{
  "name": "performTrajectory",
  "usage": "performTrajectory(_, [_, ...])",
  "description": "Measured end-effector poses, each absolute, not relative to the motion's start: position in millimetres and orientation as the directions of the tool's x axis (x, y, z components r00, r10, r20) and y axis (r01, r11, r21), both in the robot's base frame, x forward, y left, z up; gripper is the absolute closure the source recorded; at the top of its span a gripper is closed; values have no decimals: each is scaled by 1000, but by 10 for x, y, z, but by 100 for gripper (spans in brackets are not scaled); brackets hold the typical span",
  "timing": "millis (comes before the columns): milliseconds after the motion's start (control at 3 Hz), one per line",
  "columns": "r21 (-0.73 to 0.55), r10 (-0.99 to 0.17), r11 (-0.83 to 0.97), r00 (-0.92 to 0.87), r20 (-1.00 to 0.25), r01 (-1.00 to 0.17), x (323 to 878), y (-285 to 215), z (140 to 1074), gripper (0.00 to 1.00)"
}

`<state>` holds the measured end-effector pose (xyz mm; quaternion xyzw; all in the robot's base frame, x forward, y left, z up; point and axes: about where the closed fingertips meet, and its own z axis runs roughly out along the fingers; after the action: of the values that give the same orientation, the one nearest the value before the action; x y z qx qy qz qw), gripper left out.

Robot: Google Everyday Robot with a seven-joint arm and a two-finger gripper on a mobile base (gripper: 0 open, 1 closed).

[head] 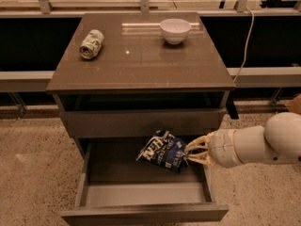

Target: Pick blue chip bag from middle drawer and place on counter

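Above the pale floor of the middle drawer (141, 192), toward its 3 o'clock side, the tool (187, 153) is pinched on the right edge of the blue chip bag (162, 150). The bag hangs tilted, clear of the floor and just below the other drawer front (141, 121) at 12 o'clock. The hold looks thin: slick, crumpled foil caught by one edge could slide out if the arm swings fast. Lifting straight up would likely keep the bag clear of that front and of the desk (141, 65) edge, so it probably doesn't have to come out toward 6 o'clock first. On the desk, the drink can (91, 44) at 10 o'clock and the white bowl (175, 29) at 1 o'clock could be knocked by a careless set-down.
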<state>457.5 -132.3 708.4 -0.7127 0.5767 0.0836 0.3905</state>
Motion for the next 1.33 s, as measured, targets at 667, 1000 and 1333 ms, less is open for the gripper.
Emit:
performTrajectory(667, [-567,-757,-75,416,-503,-821,4588,-1333,8042,100])
performTrajectory(1000, [-606,-764,-110,457,-455,-788,4572,-1292,8567,100])
performTrajectory(1333, [-633,-776,-132,477,-413,-763,4609,-1294,9076,100])
